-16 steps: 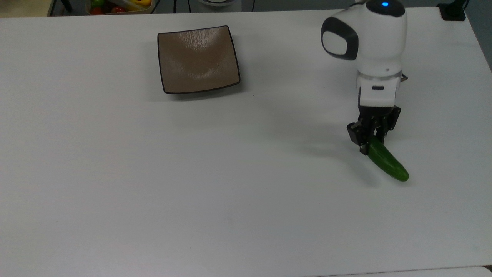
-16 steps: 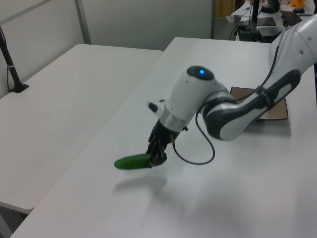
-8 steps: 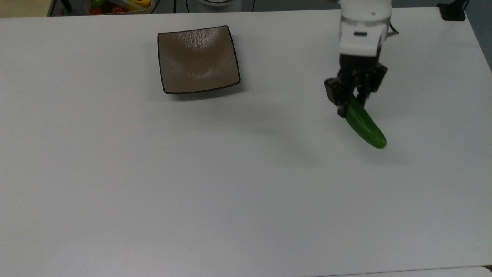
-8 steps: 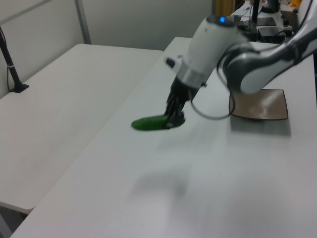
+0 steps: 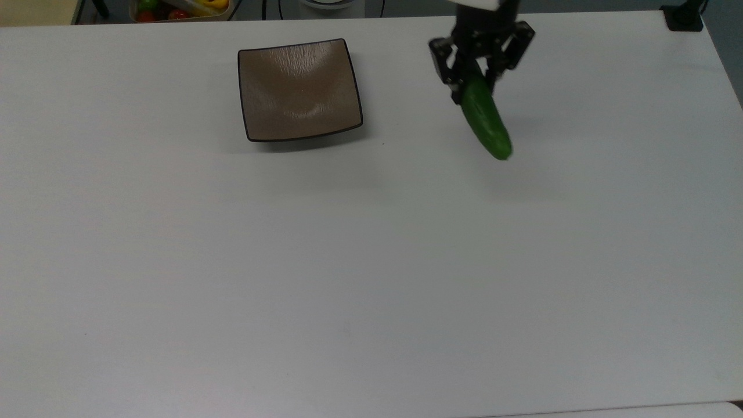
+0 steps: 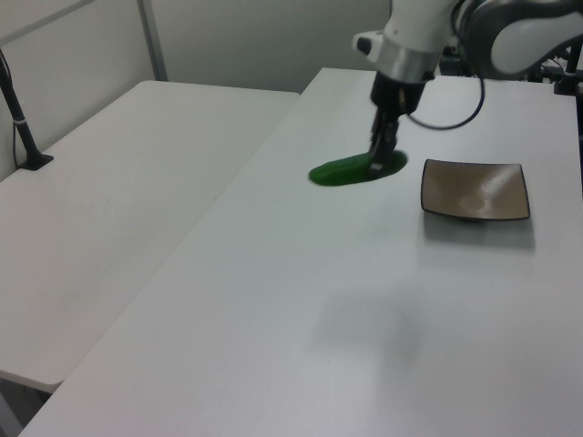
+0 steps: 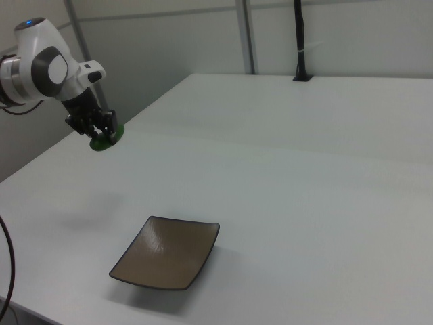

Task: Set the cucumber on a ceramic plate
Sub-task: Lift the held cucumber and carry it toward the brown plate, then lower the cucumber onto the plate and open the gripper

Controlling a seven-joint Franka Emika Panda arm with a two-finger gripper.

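My jaws are clamping one end of the cucumber [image 5: 486, 121], and I am seeing the gripper [image 5: 477, 74] carrying it in the air above the white table [image 5: 371, 261]. In the top view the green body is hanging out of the black fingers [image 5: 444, 61] and pointing toward about five o'clock, its free rounded end lying lowest in that view. The ceramic plate [image 5: 299, 89] is sitting flat on the table well apart from the cucumber, at roughly nine o'clock from it in the top view, and it is carrying nothing. In the left view the cucumber [image 6: 351, 169] is lying nearly level under the gripper [image 6: 382, 162], with the plate [image 6: 475, 189] off at about three o'clock from it. In the right view the gripper [image 7: 100, 133] is showing at about eleven o'clock from the plate [image 7: 168, 252], with a small green bit of the cucumber [image 7: 105, 142] peeking out beneath it. A faint shadow is falling on the table under the load.
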